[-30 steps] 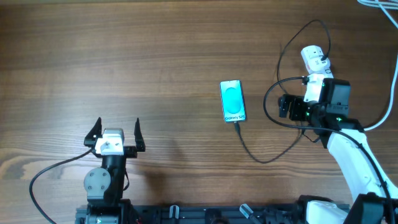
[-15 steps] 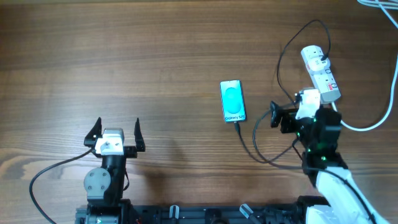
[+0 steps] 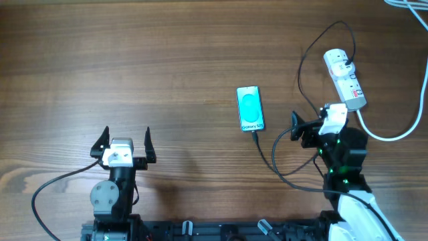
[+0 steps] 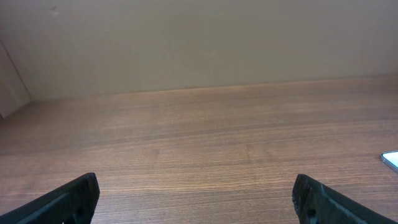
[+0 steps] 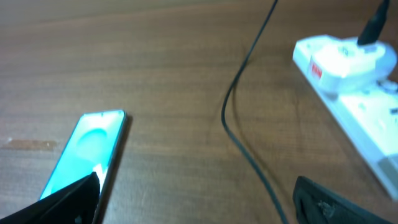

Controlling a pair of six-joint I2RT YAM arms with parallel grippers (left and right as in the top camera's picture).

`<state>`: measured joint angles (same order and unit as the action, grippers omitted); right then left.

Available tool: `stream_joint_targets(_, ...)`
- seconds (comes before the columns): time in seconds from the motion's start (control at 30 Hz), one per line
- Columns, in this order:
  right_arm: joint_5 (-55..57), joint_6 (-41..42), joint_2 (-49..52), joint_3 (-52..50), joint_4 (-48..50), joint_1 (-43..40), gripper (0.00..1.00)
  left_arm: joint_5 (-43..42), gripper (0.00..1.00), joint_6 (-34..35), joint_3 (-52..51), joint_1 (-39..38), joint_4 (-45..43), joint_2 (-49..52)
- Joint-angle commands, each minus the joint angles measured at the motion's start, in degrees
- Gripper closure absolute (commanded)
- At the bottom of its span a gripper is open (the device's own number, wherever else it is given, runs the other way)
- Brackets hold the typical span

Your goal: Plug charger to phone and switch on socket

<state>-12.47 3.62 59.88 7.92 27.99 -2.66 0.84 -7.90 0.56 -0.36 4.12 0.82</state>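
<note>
The phone (image 3: 249, 108) lies flat mid-table, its screen lit teal; the right wrist view has it at lower left (image 5: 87, 149). The thin black charger cable (image 3: 281, 167) meets the phone's near edge, loops across the wood and rises to a white adapter (image 3: 339, 61) on the white socket strip (image 3: 352, 90). In the right wrist view the cable (image 5: 239, 134) runs between phone and socket (image 5: 357, 106). My right gripper (image 3: 311, 122) hovers open just left of the strip's near end, holding nothing (image 5: 196, 202). My left gripper (image 3: 125, 137) stands open at front left, far away (image 4: 199, 202).
A thick white cord (image 3: 401, 130) trails from the socket to the right edge and up the far right side. A black arm cable (image 3: 50, 184) curls at front left. A corner of the phone (image 4: 390, 160) shows at the left wrist view's right edge.
My right arm has drawn back from over the socket toward the table's front, uncovering the strip. The gripper stayed open. Phone, cable and left arm have not moved.
</note>
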Motion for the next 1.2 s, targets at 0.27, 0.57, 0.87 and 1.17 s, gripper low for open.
stream_joint_targets(0.27, -0.3, 1.2, -5.8, -7.6, 4.6, 0.2, 0.00, 0.7, 0.00, -0.9, -0.2, 0.3, 0.0, -0.5)
stream_joint_targets(0.57, 1.6, 0.7, -18.2, -7.6, -8.6, 0.2, 0.00, 0.7, 0.00, -0.9, -0.2, 0.3, 0.0, -0.5)
stream_joint_targets(0.87, 2.1, -2.1, -33.5, -7.6, -22.1, 0.2, 0.00, 0.7, 0.00, -0.9, -0.2, 0.3, 0.0, -0.5)
stream_joint_targets(1.17, 1.9, -2.2, -48.7, -7.6, -27.3, 0.2, 0.00, 0.7, 0.00, -0.9, -0.2, 0.3, 0.0, -0.5)
